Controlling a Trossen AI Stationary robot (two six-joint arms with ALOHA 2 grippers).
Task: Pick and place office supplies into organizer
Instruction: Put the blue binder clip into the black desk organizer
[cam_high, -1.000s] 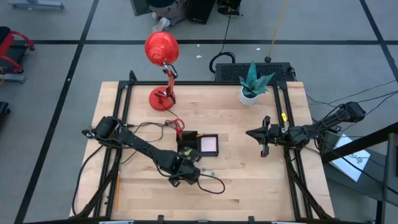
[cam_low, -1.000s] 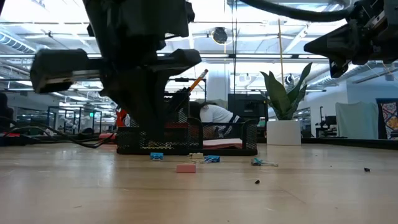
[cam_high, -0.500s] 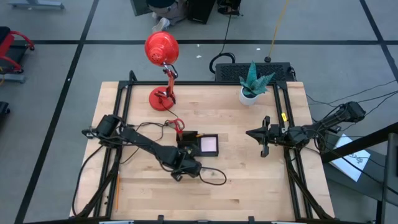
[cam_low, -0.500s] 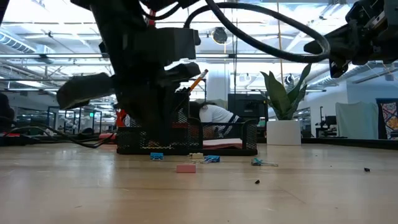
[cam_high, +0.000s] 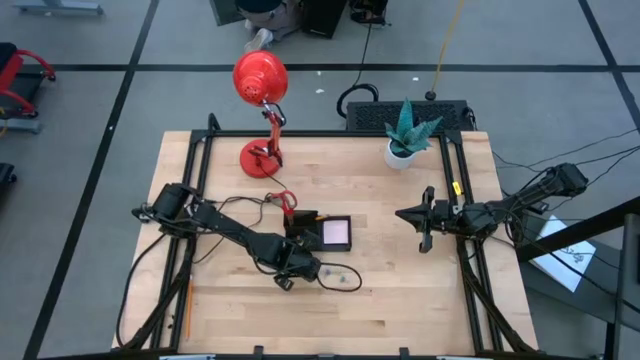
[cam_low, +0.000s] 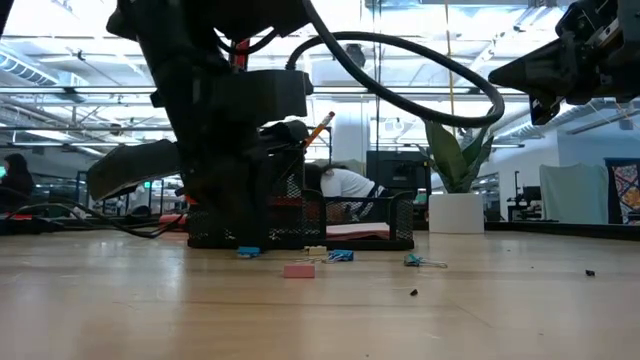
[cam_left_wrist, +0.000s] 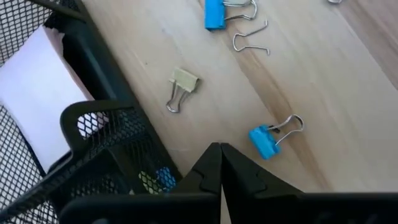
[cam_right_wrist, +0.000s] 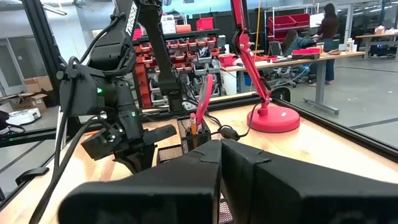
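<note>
now the left tool hangs clenched and empty beside the organizer; a blue clip lies just ahead on the surface. it should open wide, drop straight, and pinch the clip's body. right tool waits clenched, well apart.

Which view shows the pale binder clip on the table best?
The left wrist view: the pale binder clip lies unobstructed on bare wood beside the organizer, handles visible. The low view shows only a speck; the high and right wrist views do not resolve it.
</note>
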